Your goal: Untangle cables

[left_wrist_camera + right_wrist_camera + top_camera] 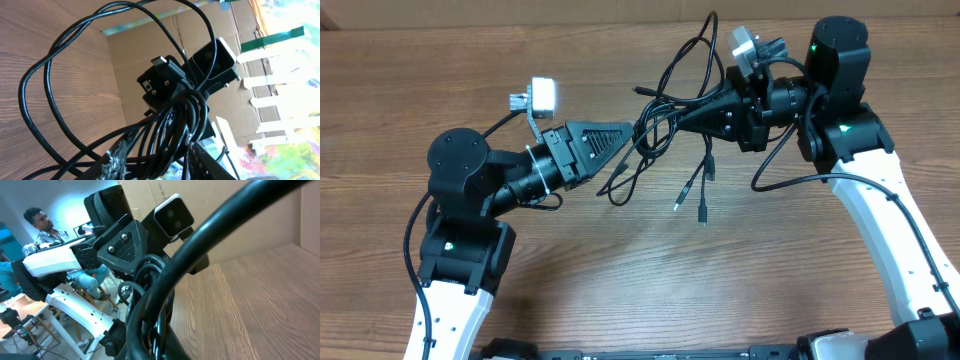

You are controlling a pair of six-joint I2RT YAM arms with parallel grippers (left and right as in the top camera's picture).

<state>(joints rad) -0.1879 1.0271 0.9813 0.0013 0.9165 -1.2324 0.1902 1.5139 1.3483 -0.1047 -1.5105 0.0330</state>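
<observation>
Cables (175, 120): black all along, as you see in every view.
Plug ends (703, 212): silvery-grey.
Table (620, 280): mid-brown wood grain, with darker streaks running across your overhead view.
Left gripper (631, 132): black; you see pale flecks on its fingers (116, 159).
Right gripper (665, 122): black.
Arms (880, 215): white lower links, black joints; you see a green light (814, 48) on the right one.
Cardboard wall (145, 65): tan.
Tape (272, 40): green.
</observation>
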